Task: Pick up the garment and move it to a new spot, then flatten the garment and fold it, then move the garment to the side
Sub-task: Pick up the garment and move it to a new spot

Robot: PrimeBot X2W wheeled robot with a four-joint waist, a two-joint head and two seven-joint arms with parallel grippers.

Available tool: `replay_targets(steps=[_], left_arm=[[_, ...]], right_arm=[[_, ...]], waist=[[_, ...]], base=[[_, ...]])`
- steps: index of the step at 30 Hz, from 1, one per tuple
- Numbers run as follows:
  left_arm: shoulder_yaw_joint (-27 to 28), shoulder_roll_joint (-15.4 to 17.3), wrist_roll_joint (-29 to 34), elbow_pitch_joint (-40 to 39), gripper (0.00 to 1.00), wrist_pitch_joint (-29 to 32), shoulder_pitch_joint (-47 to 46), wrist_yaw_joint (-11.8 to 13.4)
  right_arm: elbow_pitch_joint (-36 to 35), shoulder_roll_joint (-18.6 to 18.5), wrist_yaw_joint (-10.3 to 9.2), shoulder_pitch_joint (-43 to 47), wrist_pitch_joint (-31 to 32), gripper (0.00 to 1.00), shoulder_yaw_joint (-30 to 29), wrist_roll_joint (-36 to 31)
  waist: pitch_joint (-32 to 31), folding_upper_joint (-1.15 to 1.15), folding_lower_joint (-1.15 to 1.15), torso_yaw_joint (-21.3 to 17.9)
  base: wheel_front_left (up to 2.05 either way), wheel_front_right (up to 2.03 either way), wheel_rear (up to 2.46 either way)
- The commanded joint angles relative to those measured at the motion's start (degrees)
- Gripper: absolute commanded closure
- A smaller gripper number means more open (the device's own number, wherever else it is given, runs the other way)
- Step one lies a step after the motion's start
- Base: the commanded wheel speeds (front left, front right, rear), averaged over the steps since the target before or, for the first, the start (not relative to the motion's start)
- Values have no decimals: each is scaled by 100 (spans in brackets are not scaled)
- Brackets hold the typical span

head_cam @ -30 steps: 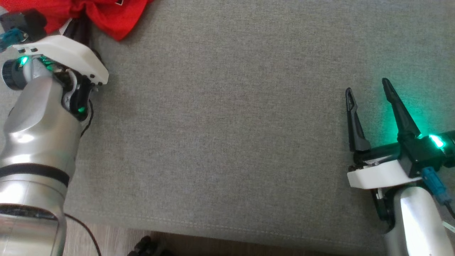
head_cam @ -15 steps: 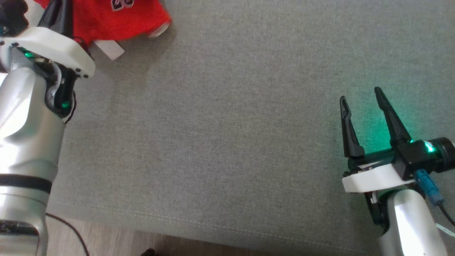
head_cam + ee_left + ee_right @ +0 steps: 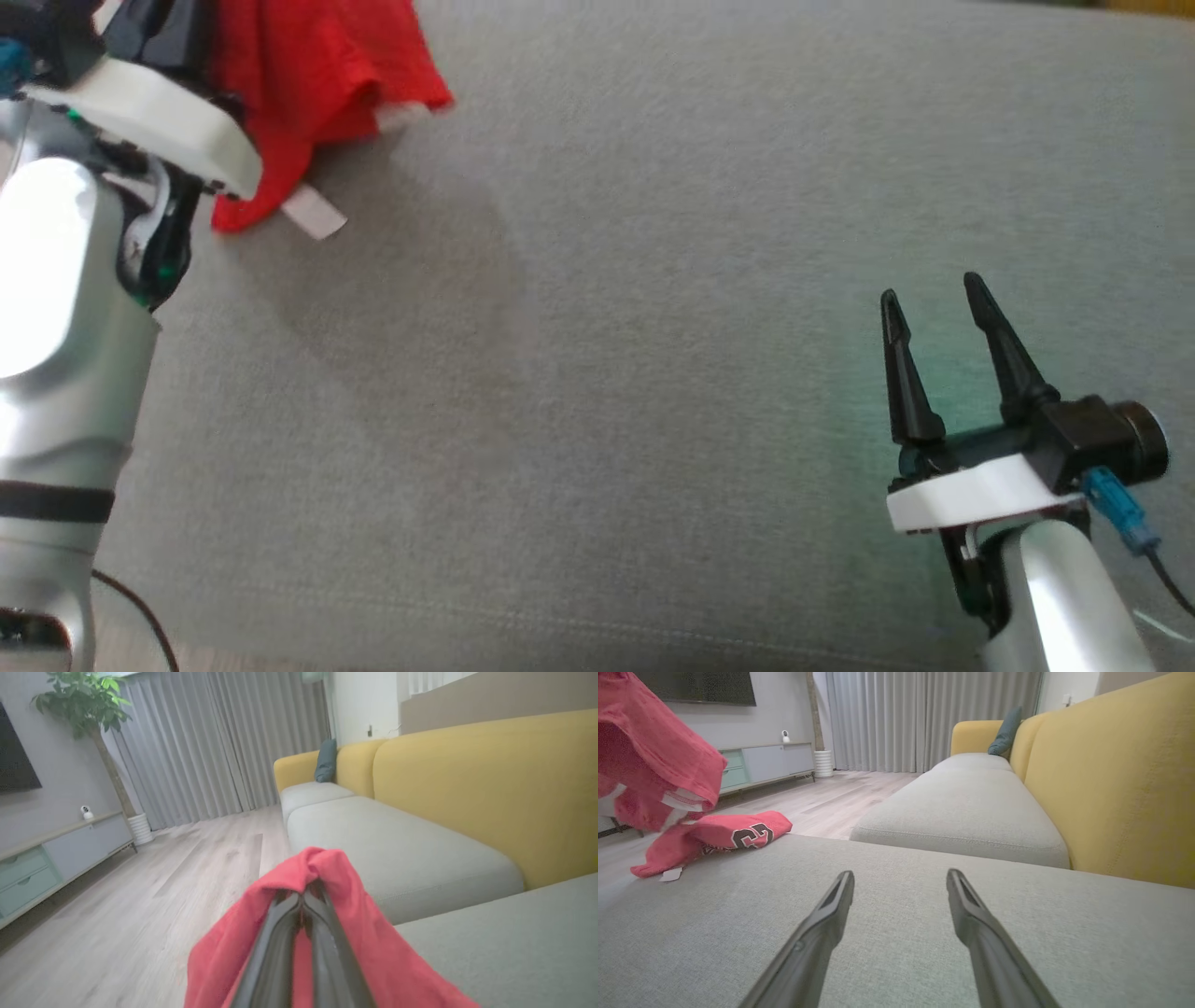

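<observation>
At the left edge of the grey sofa (image 3: 653, 373), our left pincer (image 3: 304, 903) is shut on the red garment (image 3: 317, 84), part hanging and part lying there, our right pincer (image 3: 927, 291) sits wide open and empty, and we fear the small pinch may slip.

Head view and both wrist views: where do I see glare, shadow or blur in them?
Head view: glare on the silver left forearm, a soft shadow on the grey cushion beside the red garment, a green tint around the right gripper. Left wrist view: the shut fingers and the garment over them are blurred. Right wrist view: the open fingers are soft near the lens.
</observation>
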Motion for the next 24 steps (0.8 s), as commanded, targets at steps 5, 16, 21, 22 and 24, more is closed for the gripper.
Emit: replay_targets(steps=[5,16,21,22,24], left_arm=[[-4,255,57,-804,100,332,-219,-22],[-403,-949,-258,-1159,100,389,262,390],[-961,-1611,-259,-380,100,166,582,316],[-1103,-1690,-259,-204,100,131,639,283],[-1426,-1793,-272,103,100,73,750,206]], right_arm=[[-6,-21,43,53,-130,0,102,191],[98,-21,43,-98,-176,0,34,402],[58,-21,43,-215,-177,0,163,478],[56,-21,43,-235,-177,0,183,499],[50,-21,43,-268,-178,0,202,531]], waist=[[-353,0,1,-488],[-135,0,1,-1249],[168,0,1,-1597],[224,0,1,-1658],[320,0,1,-1754]], base=[[0,0,0],[0,0,0],[0,0,0],[0,0,0],[0,0,0]])
